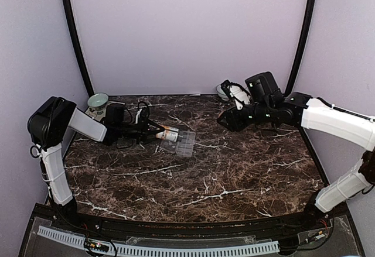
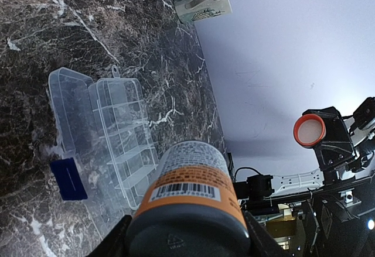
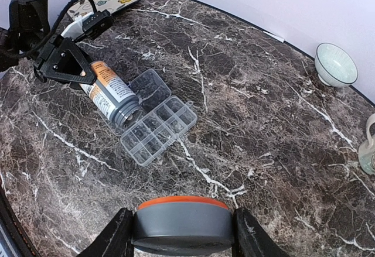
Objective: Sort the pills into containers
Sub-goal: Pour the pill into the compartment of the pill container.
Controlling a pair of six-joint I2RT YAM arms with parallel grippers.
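Sam: Bottle [image 2: 187, 192] on its side, who has it?

Lea: The left pincer [image 2: 187, 239] has it. Its two fingers [image 2: 117, 239] squeeze the bottle near its dark bottom end. The bottle is tipped over, and its open mouth points down at the box [image 3: 158, 129].

Sam: Where is the box?

Lea: It lies flat on the dark tabletop [image 3: 263, 128], a bit left of the middle, toward the back. It is clear plastic. Its lid [image 3: 147, 87] is flipped wide open and lies flat beside it. The bottle's mouth is right where the lid and the box meet.

Sam: And the containers?

Lea: They are the small compartments [image 2: 126, 146] inside the box, in two rows.

Sam: Can you see the pills?

Lea: No, they are too tiny. I cannot tell if any are in the box.

Sam: What about the right pincer [image 3: 181, 233]?

Lea: It pinches the cap [image 3: 181, 216], which is grey outside and orange inside. It hangs up off the tabletop on the right, well apart from the box.

Sam: What else is there?

Lea: A cream mug [image 2: 202, 2] stands by the back wall. A pale green bowl [image 1: 98, 100] sits in the back left corner.
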